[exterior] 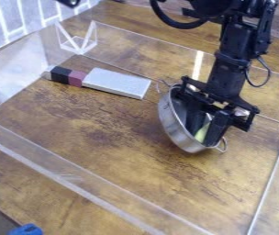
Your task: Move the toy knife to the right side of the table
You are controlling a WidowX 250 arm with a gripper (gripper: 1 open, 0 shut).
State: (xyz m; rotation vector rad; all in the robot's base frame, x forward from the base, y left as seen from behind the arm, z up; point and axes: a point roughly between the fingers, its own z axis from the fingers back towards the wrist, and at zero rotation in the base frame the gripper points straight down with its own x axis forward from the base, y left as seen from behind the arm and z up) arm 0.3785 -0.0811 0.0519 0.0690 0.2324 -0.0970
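Observation:
The toy knife (100, 82) lies flat at the left of the table (93, 138), its grey blade toward the middle and its black-and-pink handle (65, 74) at the left end. My gripper (213, 130) is well to its right, pointing down into a tilted steel pot (179, 125). Its fingers (234, 127) appear to be down inside the pot. Yellow-green corn (201, 136) shows inside the pot between the fingers. Nothing touches the knife.
Low clear acrylic walls (56, 151) edge the tabletop. A clear triangular stand (76, 37) sits at the back left corner. A small blue object (26, 229) lies outside the front wall. Bare wood lies between knife and pot.

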